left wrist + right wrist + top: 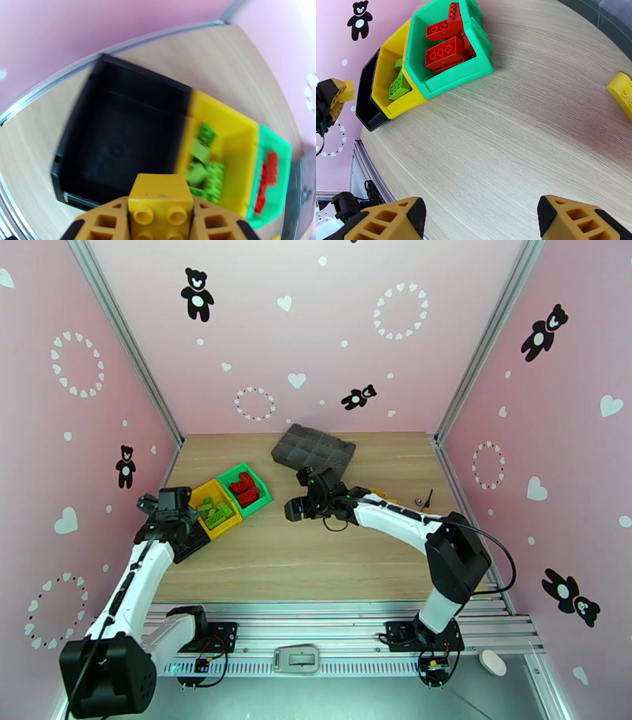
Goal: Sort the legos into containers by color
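Observation:
My left gripper is shut on a yellow lego and hangs above the empty black container. Beside the black one stands the yellow container, which holds light green legos. The green container beyond it holds red legos. From above, the yellow container and green container sit at the table's left. My right gripper hovers open over bare wood at mid-table, its fingers wide apart and empty. Another yellow lego lies on the table to its right.
A flat dark grey compartment tray rests at the back centre, just behind the right gripper. A small screwdriver lies at the right, near the right arm. Pink walls close in the table on three sides.

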